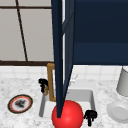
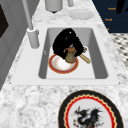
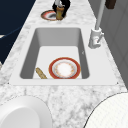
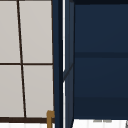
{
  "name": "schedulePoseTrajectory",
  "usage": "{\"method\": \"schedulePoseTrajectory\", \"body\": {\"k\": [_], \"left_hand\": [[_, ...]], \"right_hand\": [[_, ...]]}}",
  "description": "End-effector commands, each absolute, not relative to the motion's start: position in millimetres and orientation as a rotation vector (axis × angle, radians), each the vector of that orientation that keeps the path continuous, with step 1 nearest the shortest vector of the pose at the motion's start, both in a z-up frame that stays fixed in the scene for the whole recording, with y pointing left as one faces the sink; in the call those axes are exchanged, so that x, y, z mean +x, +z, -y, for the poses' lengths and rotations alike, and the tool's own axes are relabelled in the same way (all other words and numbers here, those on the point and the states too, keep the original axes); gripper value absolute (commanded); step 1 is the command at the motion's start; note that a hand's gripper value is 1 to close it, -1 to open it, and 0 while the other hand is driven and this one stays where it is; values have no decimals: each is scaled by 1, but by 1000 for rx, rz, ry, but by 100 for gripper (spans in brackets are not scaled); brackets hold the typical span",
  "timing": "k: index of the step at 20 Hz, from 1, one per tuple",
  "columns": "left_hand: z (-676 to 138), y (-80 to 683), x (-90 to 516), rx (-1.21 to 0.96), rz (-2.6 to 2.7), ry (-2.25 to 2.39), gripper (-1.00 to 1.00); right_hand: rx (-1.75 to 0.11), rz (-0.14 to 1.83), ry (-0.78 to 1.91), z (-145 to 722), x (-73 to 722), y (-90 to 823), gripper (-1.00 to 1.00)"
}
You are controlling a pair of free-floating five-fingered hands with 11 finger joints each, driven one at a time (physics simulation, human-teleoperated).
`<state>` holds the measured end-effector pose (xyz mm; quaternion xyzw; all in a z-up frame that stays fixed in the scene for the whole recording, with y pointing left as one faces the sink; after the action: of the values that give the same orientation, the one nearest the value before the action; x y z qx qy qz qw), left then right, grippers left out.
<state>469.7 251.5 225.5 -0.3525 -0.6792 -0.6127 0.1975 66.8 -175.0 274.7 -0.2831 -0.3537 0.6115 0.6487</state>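
Left hand [image 1: 43, 83] grips brown pot [image 2: 70, 55] above sink [image 2: 100, 62] (red-rimmed plate [image 2: 63, 64] inside).

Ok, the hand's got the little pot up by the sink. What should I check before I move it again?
1. Grip: left hand curled round the brown pot. Ok.
2. Sink basin free: red-rimmed plate and brown stick lie in it. Not ok.
3. Front sightline: open cabinet door hangs across the sink. Not ok.
4. Right hand apart from the red ball: close beside it. Cannot tell.
5. Pot's height over the counter. Cannot tell.
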Motion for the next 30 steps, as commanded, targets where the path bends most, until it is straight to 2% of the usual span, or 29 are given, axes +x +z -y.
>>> {"method": "schedulePoseTrajectory", "body": {"k": [1, 13, 30], "left_hand": [[-272, 249, 459, -979, 1904, -1667, 100], [-338, 297, 404, -990, 1911, -1660, 100], [-435, 302, 286, -998, 1947, -1653, 100]], "right_hand": [[-644, 804, 1390, 175, 67, 275, 0], [-644, 804, 1390, 175, 67, 275, 0], [-644, 804, 1390, 175, 67, 275, 0]]}}
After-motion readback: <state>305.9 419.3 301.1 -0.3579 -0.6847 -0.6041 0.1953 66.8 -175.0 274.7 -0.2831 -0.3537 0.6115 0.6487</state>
